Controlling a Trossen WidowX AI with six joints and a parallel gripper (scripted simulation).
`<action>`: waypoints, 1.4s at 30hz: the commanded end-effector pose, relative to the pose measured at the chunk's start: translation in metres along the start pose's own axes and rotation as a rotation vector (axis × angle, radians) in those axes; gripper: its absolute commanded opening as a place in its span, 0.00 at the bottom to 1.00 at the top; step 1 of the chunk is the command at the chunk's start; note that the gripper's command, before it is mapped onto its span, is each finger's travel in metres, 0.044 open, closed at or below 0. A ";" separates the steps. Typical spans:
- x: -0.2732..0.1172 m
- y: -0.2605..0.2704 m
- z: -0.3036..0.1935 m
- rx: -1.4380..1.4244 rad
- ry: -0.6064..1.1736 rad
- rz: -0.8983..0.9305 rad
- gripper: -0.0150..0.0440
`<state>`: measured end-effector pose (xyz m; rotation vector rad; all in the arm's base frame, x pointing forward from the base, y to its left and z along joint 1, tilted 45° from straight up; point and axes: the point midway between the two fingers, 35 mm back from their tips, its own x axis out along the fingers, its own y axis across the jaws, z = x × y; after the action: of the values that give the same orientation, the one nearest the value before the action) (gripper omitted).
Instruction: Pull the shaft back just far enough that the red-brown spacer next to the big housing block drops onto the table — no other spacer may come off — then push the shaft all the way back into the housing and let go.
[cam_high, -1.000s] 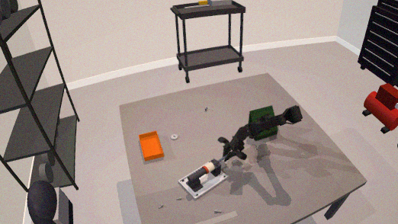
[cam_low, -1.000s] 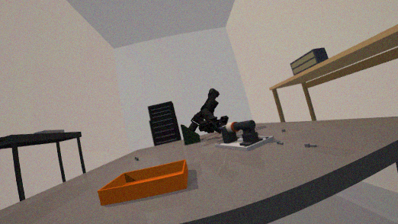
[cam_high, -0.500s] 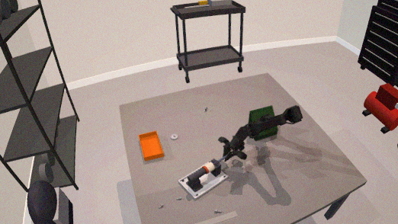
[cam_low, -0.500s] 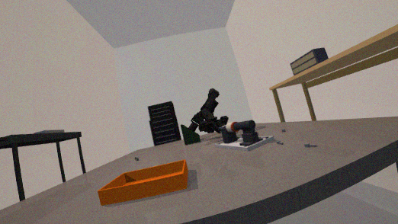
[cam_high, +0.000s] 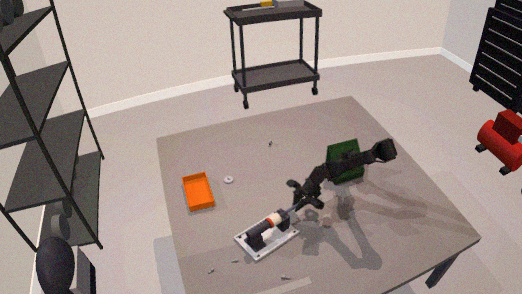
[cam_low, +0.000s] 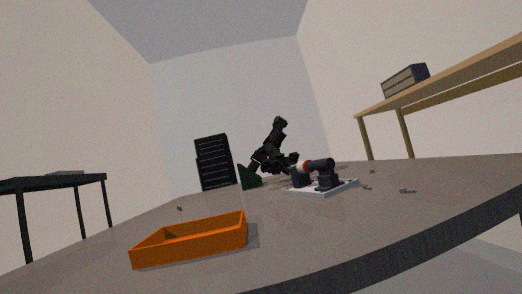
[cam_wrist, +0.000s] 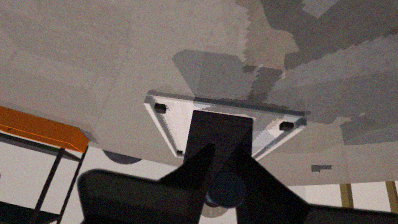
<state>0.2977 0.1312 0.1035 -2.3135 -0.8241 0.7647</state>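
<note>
The shaft (cam_high: 293, 208) runs through the near support and the pale cream spacer (cam_high: 276, 219) (cam_low: 300, 167) toward the big dark housing block (cam_high: 256, 235) (cam_low: 327, 177) on the white base plate (cam_high: 274, 248) (cam_low: 325, 194). The red-brown spacer (cam_high: 270, 222) (cam_low: 305, 166) shows as a thin band between the cream spacer and the housing, at shaft height. My gripper (cam_high: 300, 201) (cam_wrist: 223, 151) is shut on the shaft, on the side of the near support away from the housing. In the wrist view a round dark end (cam_wrist: 226, 190) lies between the fingers; the spacers are hidden there.
An orange open box (cam_high: 199, 194) (cam_low: 192, 242) (cam_wrist: 45, 125) stands on the table. A pale ring (cam_high: 225, 181) lies beside it. A dark green block (cam_high: 344, 148) (cam_low: 250, 180) is by the arm's base. Several small grey pieces lie around the base plate.
</note>
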 end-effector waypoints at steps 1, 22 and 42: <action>-0.001 -0.001 0.000 -0.004 0.001 -0.003 0.25; -0.003 -0.001 0.002 -0.004 0.001 -0.002 0.25; -0.004 -0.001 0.004 -0.004 0.000 -0.002 0.25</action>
<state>0.2935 0.1300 0.1023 -2.3133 -0.8240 0.7652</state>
